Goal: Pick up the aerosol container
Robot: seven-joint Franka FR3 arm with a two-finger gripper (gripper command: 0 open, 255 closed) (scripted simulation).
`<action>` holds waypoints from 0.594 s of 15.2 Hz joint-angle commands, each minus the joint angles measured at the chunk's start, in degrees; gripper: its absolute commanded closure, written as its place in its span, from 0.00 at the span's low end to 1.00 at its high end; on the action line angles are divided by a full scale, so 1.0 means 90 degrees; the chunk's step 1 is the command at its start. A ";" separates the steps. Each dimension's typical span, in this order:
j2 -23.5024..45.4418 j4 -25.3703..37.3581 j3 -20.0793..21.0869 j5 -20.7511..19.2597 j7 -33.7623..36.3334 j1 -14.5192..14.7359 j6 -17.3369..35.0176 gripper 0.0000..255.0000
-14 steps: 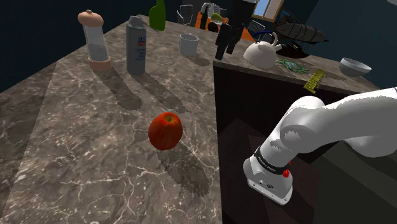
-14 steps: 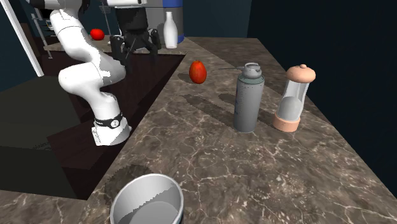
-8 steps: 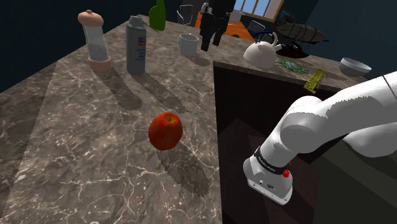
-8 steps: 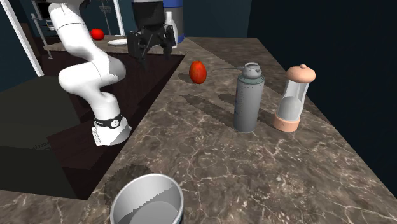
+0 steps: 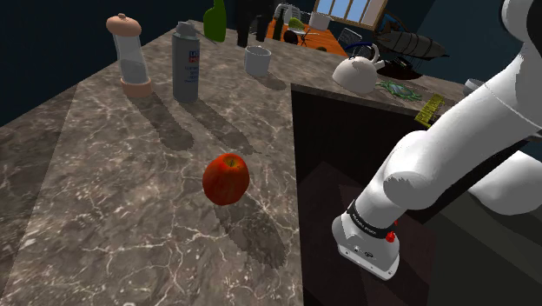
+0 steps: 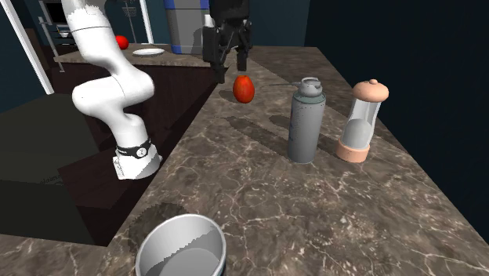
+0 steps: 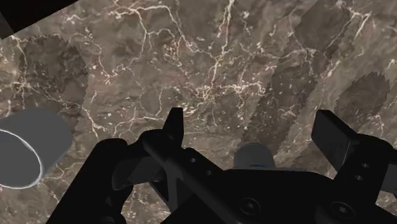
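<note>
The aerosol container point(image 5: 186, 63) is a tall grey can with a grey cap, upright on the marble counter; it also stands at mid-right in the second exterior view point(image 6: 306, 121). My black gripper point(image 6: 228, 69) hangs open and empty high over the counter, away from the red apple point(image 6: 244, 88), well short of the can. Seen from the shoulder, the gripper point(image 5: 250, 33) is at the top edge near the grey mug point(image 5: 256, 60). In the wrist view the fingers point(image 7: 175, 124) stand wide apart over bare marble.
A salt-mill-like jar point(image 5: 128, 54) stands right next to the can. The apple point(image 5: 226, 178) lies mid-counter. A green bottle point(image 5: 215, 19), a white kettle point(image 5: 358, 71) and a bowl point(image 5: 483, 90) sit at the back. The mug point(image 7: 25, 153) is off to the gripper's side.
The arm swung the gripper from over the dark stand recess out over the counter, leftward in the shoulder view and rightward in the second exterior view. Objects stayed put.
</note>
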 commanded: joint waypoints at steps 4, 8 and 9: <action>0.1489 0.1886 0.0244 -0.0203 0.0103 0.0153 -0.0520 0.00; 0.2837 0.3792 0.0414 -0.0473 0.0183 0.0377 -0.1192 0.00; 0.3008 0.4049 0.0427 -0.0510 0.0192 0.0416 -0.1290 0.00</action>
